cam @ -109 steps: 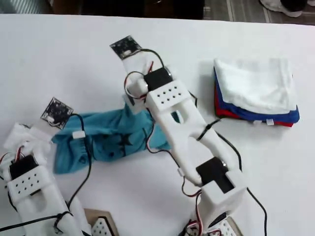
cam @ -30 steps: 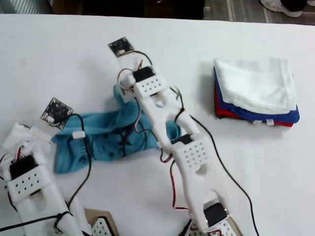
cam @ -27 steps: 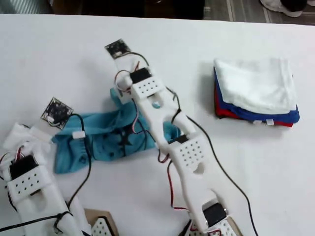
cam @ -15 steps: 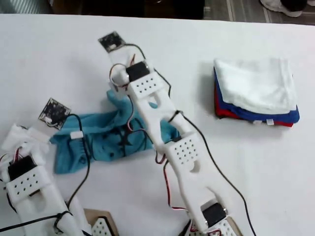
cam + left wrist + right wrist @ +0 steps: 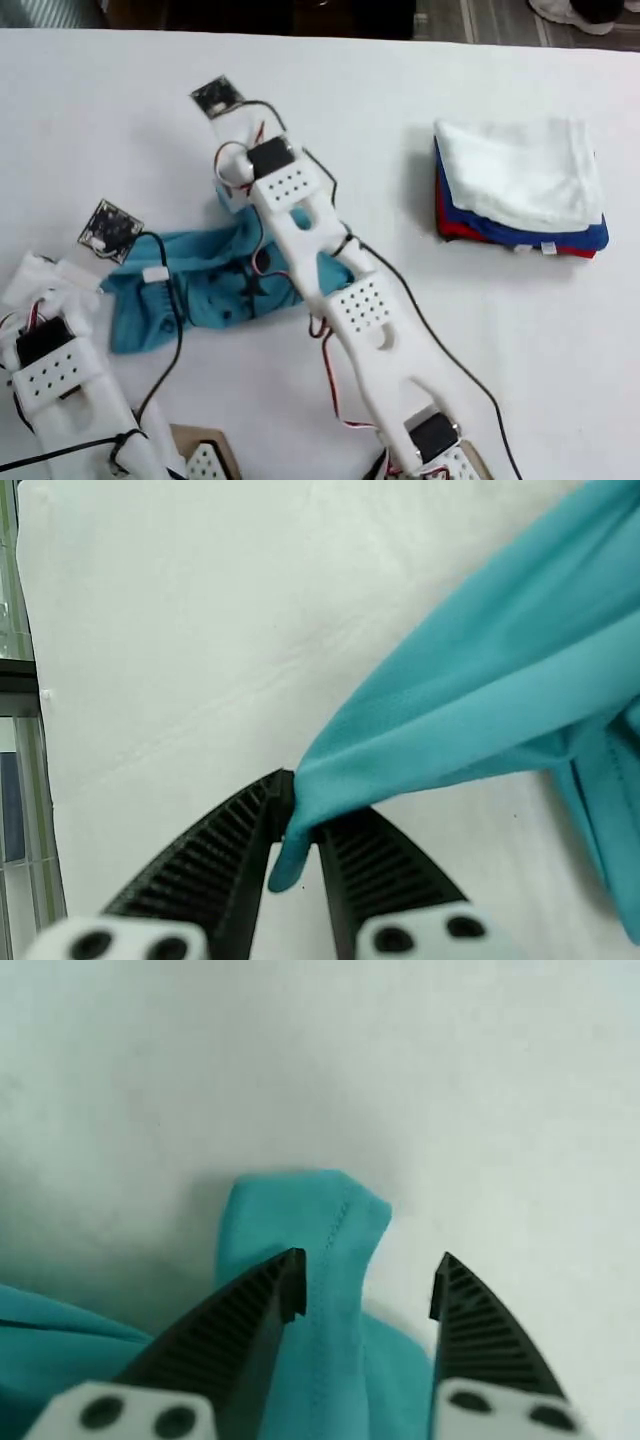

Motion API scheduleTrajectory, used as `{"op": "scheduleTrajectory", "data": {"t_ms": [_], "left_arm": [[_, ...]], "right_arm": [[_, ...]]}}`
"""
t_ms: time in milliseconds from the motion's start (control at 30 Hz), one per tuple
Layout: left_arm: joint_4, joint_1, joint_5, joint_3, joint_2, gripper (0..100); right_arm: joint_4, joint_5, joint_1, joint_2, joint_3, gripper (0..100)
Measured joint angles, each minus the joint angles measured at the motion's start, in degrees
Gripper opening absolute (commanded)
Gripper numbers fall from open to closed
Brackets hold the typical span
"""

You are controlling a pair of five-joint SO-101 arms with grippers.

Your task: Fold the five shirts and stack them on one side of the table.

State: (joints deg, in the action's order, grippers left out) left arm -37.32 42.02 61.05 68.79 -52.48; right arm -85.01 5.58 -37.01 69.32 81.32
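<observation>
The left gripper (image 5: pixel 295 802) is pinched shut on one edge of the teal shirt (image 5: pixel 205 270), which lies crumpled at the near left of the table (image 5: pixel 450 80); it should hold that edge firm while the cloth is spread. The right gripper (image 5: pixel 368 1268) stands wide over a raised fold at the shirt's far edge (not gripping it); it ought to close low on the hem, then draw it out flat and gently. The stack (image 5: pixel 520 180) of folded shirts, white on top, sits well apart at right. The table is plain white; dark floor (image 5: pixel 470 20) shows beyond its far edge.
</observation>
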Motion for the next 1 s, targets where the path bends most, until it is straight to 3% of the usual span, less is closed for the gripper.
{"op": "scheduleTrajectory", "data": {"t_ms": [400, 600, 800, 1000], "left_arm": [[0.00, 0.00, 0.00, 0.00, 0.00, 3], [0.00, 0.00, 0.00, 0.00, 0.00, 3], [0.00, 0.00, 0.00, 0.00, 0.00, 3], [0.00, 0.00, 0.00, 0.00, 0.00, 3]], "right_arm": [[0.26, 0.00, -3.25, 0.35, -3.69, 20.7], [0.70, 3.78, -3.87, 0.26, -8.44, 20.2], [1.58, 4.31, -3.60, 0.26, -8.53, 1.7], [1.67, 4.31, -1.58, 0.35, -3.25, 15.6]]}}
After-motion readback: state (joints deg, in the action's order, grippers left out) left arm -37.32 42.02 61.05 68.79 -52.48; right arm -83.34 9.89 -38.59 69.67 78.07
